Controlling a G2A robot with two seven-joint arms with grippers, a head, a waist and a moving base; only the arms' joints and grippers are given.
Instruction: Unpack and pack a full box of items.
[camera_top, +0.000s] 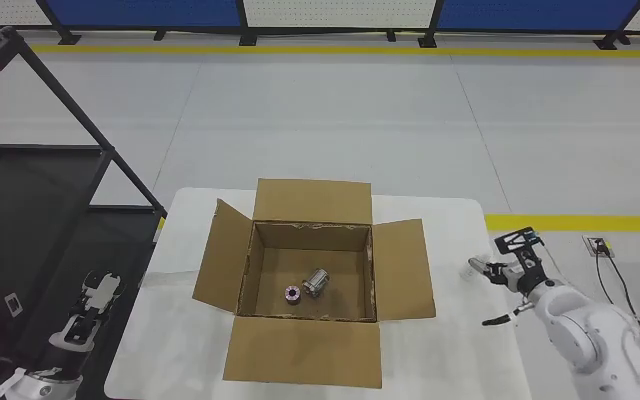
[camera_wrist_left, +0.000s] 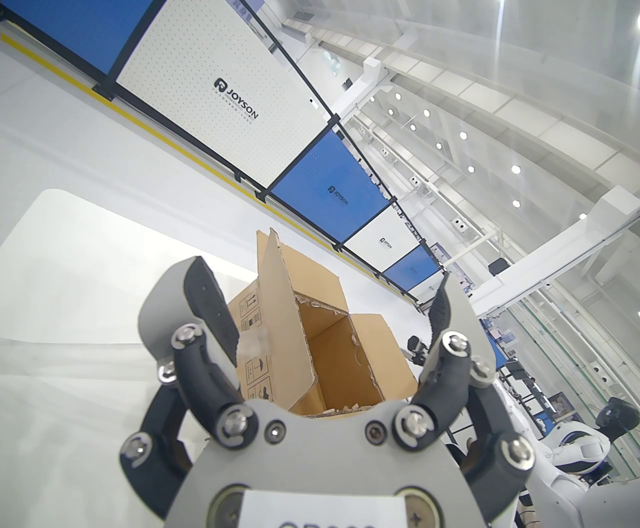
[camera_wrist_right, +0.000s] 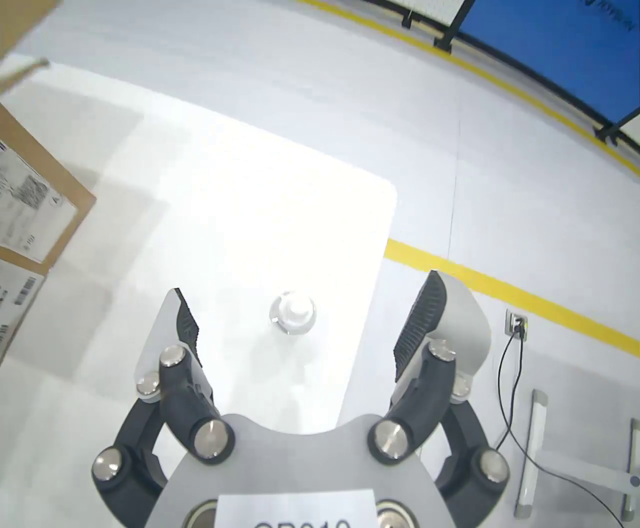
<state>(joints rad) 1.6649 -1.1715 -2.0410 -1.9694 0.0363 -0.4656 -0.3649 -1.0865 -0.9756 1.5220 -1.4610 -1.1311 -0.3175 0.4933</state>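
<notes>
Hovering right gripper (camera_wrist_right: 306, 295), jaws spread, empty, above small white item (camera_wrist_right: 293, 314) near table (camera_wrist_right: 250, 200) edge; best centre, lower straight, squeeze gently

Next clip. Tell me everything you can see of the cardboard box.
The cardboard box is plain brown corrugated board. It stands upright in the middle of the white table with all four top flaps folded outward. The rim shows ragged, torn edges, and printed symbols and stuck-on labels mark its outer faces. On its floor lie a small metal cylinder and a pink ring-shaped piece, close together. Nothing else touches it.
</notes>
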